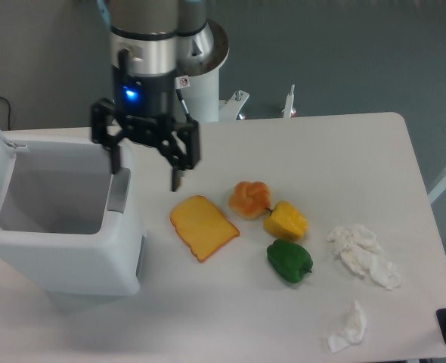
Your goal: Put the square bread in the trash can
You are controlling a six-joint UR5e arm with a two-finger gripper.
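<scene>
The square bread is the flat yellow-orange toast slice on the table just right of the bin. The trash can (64, 261) is a large white bin at the left of the table, with its lid flipped open to the left. What shows of its inside is plain grey. My gripper (147, 172) hangs open and empty over the bin's right rim. One finger is above the rim by the grey latch panel (119, 190) and the other is over the table just right of the bin.
A flat yellow-orange toast slice (202, 227) lies right of the bin. A round orange bun (250, 198), a yellow pepper (286, 221) and a green pepper (289, 261) sit mid-table. Crumpled white tissues (363, 253) (349, 327) lie at the right.
</scene>
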